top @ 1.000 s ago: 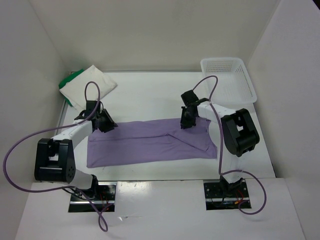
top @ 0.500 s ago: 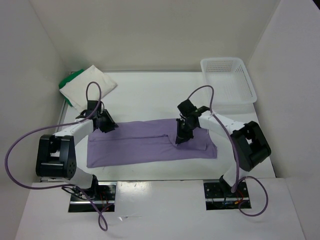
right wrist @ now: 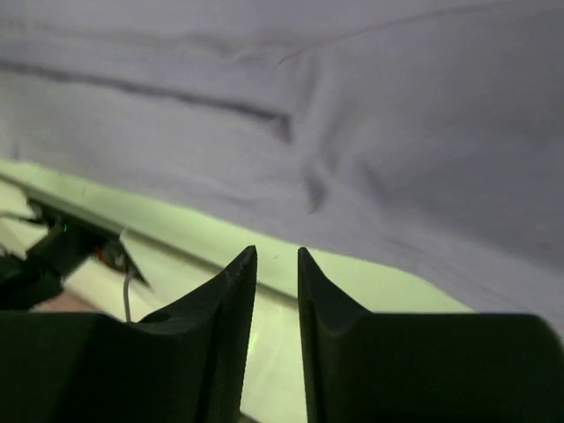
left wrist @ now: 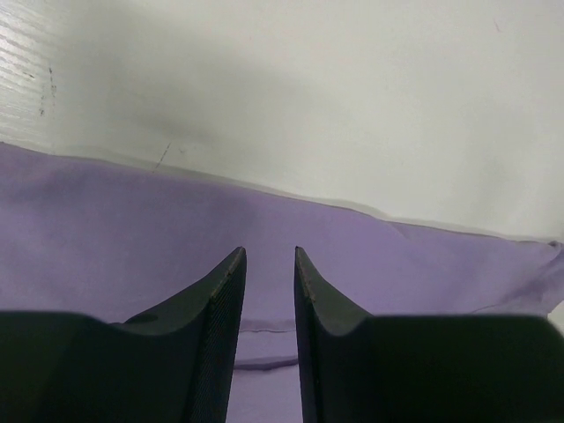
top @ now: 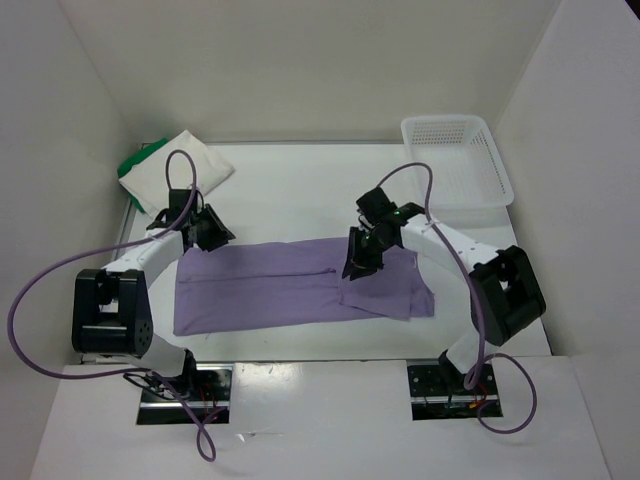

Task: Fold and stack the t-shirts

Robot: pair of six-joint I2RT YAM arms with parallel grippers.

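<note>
Mid-fold on purple shirt: lies flat as a long strip beneath both grippers. Long axis side to side, from under left gripper to just past right gripper. Can't tell which end is the collar.

Left fingers narrowly parted over strip's far edge, nothing between. Right fingers also parted and empty, above a loose flap.

Next, probably: pinch one end, carry it across to the other, halve the length. Then stack on cream shirt over green shirt, beyond left gripper.

White table, plain white back wall, white side panels (one each side), soft even light
</note>
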